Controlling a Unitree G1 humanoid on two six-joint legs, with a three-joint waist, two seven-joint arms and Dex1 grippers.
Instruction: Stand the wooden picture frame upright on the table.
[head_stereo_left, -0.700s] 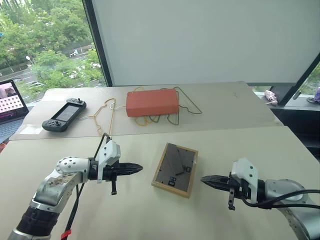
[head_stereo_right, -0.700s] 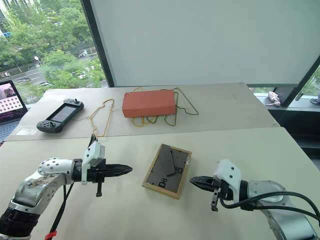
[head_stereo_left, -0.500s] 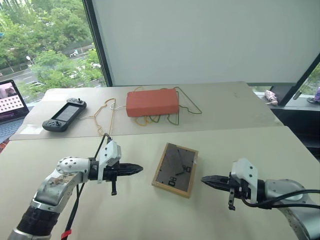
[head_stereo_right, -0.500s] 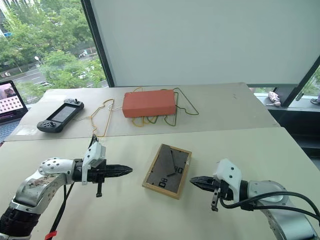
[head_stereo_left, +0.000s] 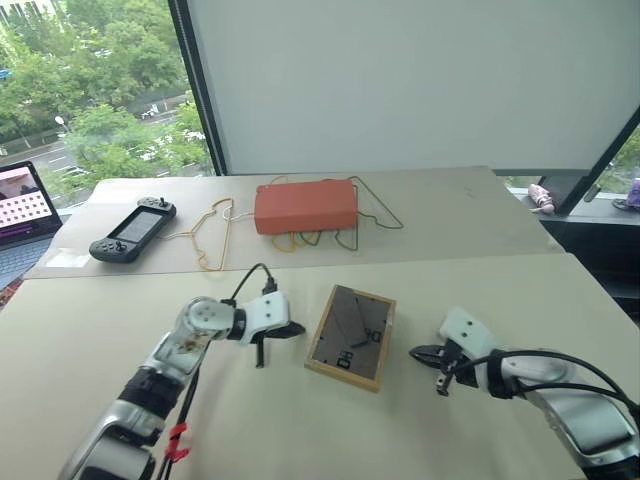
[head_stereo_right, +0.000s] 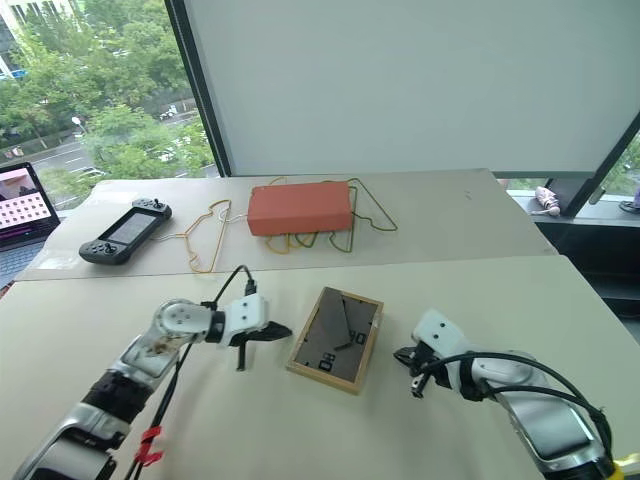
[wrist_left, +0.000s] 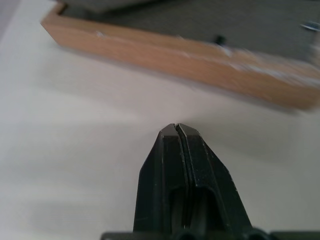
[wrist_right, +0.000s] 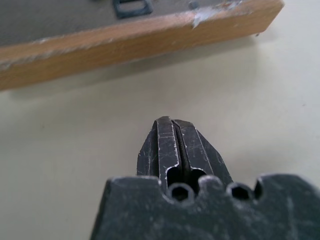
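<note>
Both closed tools, left tool (head_stereo_left: 296, 329) and right tool (head_stereo_left: 416, 352), have neared the wooden picture frame (head_stereo_left: 350, 337).

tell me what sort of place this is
Probably an office or lab room set up for robot trials: large windows onto trees and a road, a plain beige table, and a laptop beside a handheld game console.

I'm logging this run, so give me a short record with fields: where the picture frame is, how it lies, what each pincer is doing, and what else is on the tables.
frame: wooden picture frame, lying flat on the table, dark back with fold-out stand facing up
left pincer: left pincer shut, low over the table beside the frame's left edge, not touching it
right pincer: right pincer shut, beside the frame's right edge, a gap between
task state: frame not yet upright
far table: orange-red box, wire hangers, game controller, laptop
</note>
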